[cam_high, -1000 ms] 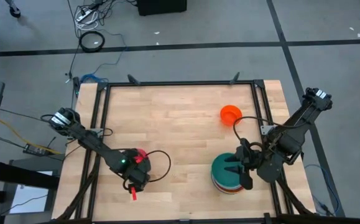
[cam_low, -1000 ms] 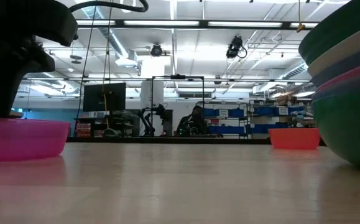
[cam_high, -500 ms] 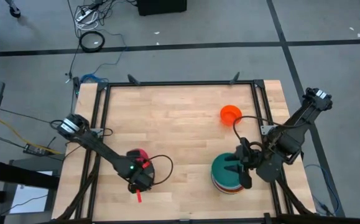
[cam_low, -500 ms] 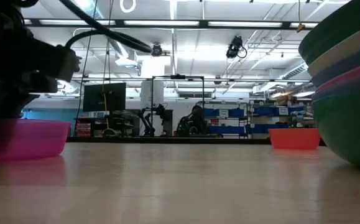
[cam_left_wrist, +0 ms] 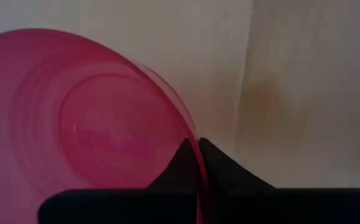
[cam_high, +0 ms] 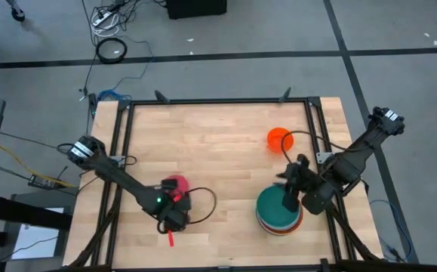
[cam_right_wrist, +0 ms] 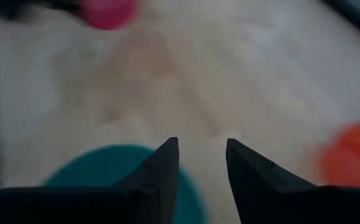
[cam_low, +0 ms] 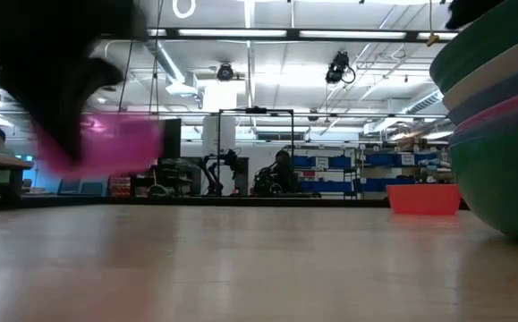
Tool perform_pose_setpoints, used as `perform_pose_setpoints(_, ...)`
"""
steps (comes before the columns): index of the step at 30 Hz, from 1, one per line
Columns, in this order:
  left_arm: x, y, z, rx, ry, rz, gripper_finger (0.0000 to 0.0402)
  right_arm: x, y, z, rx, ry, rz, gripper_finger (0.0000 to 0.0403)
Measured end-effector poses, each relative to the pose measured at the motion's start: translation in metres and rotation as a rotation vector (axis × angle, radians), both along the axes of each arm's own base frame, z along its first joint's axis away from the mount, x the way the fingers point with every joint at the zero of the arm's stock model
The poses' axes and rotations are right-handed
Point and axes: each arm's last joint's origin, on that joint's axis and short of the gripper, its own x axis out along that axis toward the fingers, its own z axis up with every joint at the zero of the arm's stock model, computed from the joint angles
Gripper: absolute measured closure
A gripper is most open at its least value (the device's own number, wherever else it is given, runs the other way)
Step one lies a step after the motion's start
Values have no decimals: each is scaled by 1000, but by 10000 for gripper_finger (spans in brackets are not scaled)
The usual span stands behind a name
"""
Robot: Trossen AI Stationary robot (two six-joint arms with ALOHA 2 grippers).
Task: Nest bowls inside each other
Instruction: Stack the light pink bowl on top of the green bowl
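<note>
Your small round magenta-red plastic bowl (cam_high: 174,185) is near the front left part of the light wooden counter (cam_high: 218,136). In the low view the bowl (cam_low: 106,143) hangs in the air above the counter (cam_low: 259,268), with its open side up. It is round, so it has no long side. In the left wrist view you look into its hollow inside (cam_left_wrist: 92,124), and it is empty.

Your left gripper (cam_high: 174,219) has its fingers (cam_left_wrist: 226,177) pinched shut on the rim of this bowl, one finger inside the rim and one outside.

Your stack of round plastic bowls (cam_high: 278,211) sits well apart from it, near the front right part of the counter. A teal bowl (cam_right_wrist: 114,168) is the top one, open side up. At the stack's front edge an orange rim and a red one peek out from under it. In the low view the side of the stack (cam_low: 500,116) shows teal, white, blue and pink bands.

Your right gripper (cam_high: 287,204) hovers over the teal bowl. Its fingers (cam_right_wrist: 161,171) stand a little apart and hold nothing.

A small round orange-red plastic bowl (cam_high: 279,139) stands alone behind the stack, toward the back of the counter. It is open side up and empty.

The bare counter lies between the magenta-red bowl and the stack.
</note>
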Motion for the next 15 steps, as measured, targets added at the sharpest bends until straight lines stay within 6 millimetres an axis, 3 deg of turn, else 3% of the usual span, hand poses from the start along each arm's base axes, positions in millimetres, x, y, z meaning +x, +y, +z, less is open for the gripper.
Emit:
perform_pose_setpoints(6,59,18,108,114,-426,-242,398,-16,-18,-6,-32,88,-195,296)
perform_pose_setpoints(9,87,30,147,102,-596,-376,398,-21,-22,-7,-51,114,-232,300)
perform_pose_setpoints(12,109,38,157,81,-662,-474,398,-24,-26,-7,-67,133,-275,300)
perform_pose_setpoints(15,132,41,147,8,-683,-546,398,-30,-34,-7,-93,151,-357,301)
